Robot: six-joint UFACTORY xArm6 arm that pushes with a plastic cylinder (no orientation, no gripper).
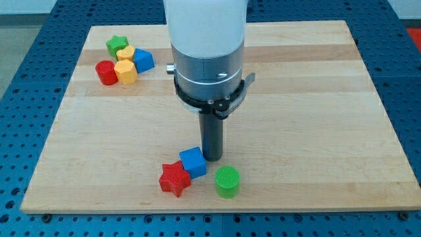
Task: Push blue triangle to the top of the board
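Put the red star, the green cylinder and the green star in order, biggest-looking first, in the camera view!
1. Red star and green cylinder: about alike, can't rank.
2. Green star: smallest-looking, though it sits farther up the board, so maybe just distance.

On the wooden board (316,131) I note a red star (174,179), blue cube (193,162), green cylinder (227,182), and an upper-left cluster: green star (117,45), red cylinder (105,72), two yellow blocks (125,71).

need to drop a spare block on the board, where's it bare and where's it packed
Bare: the board's whole right side, and the left-centre stretch between the two groups. Crowded: the top-left cluster of green star, blue triangle, two yellow blocks and red cylinder; and bottom centre, where my tip touches the blue cube beside red star and green cylinder.
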